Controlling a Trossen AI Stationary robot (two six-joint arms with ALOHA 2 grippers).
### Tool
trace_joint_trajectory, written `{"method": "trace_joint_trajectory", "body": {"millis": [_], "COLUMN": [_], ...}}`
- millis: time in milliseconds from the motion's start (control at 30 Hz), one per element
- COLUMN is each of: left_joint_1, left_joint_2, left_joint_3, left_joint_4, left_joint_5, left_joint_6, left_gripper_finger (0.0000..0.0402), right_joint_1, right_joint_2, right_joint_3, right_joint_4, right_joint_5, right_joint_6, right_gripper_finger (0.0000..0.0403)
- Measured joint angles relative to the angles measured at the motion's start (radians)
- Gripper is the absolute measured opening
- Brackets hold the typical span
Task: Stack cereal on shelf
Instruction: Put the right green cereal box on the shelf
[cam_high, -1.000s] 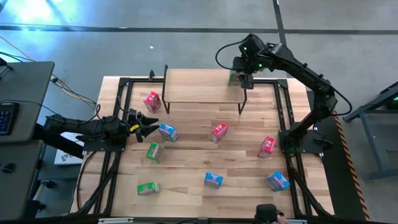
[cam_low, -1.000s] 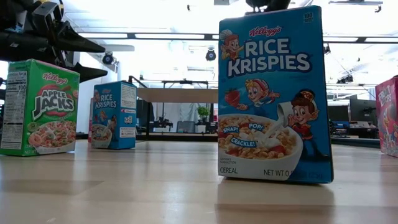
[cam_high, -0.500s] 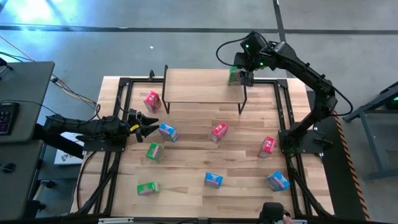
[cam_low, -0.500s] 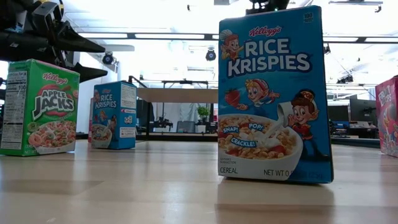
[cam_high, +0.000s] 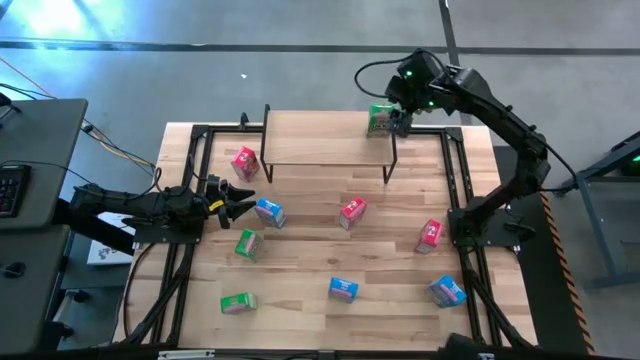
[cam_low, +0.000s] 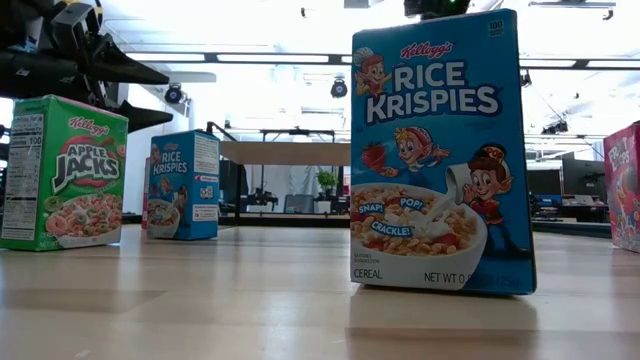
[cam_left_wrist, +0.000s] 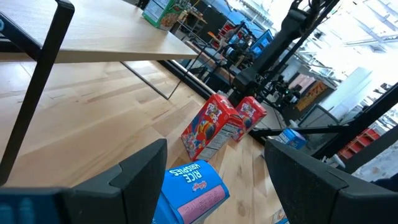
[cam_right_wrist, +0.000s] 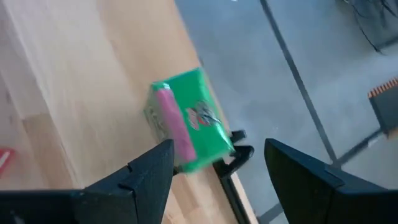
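The shelf (cam_high: 320, 140) stands at the table's back, its light plank top on thin black legs. One green cereal box (cam_high: 380, 120) rests on its right end. My right gripper (cam_high: 404, 118) hovers just right of that box, open, with nothing in it. In the right wrist view the green box (cam_right_wrist: 186, 121) lies ahead of the fingers (cam_right_wrist: 149, 177), apart from them. My left gripper (cam_high: 240, 203) waits open at the table's left, beside a blue cereal box (cam_high: 269, 212), which shows between its fingers (cam_left_wrist: 140, 180) in the left wrist view.
Loose on the table are a red-pink box (cam_high: 244, 162), two more red-pink ones (cam_high: 352, 211) (cam_high: 430, 233), two green ones (cam_high: 247, 243) (cam_high: 238, 302) and three blue ones (cam_high: 343, 289) (cam_high: 447, 291). A black frame (cam_high: 195, 135) rims the table.
My right gripper has drawn back to the right, away from the green box, which stays on the shelf. The left arm has not moved.
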Motion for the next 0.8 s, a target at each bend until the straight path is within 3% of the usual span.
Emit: {"method": "trace_joint_trajectory", "body": {"millis": [167, 500, 800], "left_joint_1": [0.0, 0.0, 0.0], "left_joint_2": [0.0, 0.0, 0.0], "left_joint_3": [0.0, 0.0, 0.0], "left_joint_4": [0.0, 0.0, 0.0], "left_joint_5": [0.0, 0.0, 0.0], "left_joint_6": [0.0, 0.0, 0.0], "left_gripper_finger": [0.0262, 0.0262, 0.0262], "right_joint_1": [0.0, 0.0, 0.0], "right_joint_2": [-0.052, -0.079, -0.079], "right_joint_3": [0.0, -0.034, -0.145], "right_joint_4": [-0.049, -0.179, -0.152], "right_joint_5": [0.09, 0.092, 0.103], "right_joint_6": [0.177, 0.555, 0.776], "right_gripper_finger": [0.0243, 0.0243, 0.0243]}}
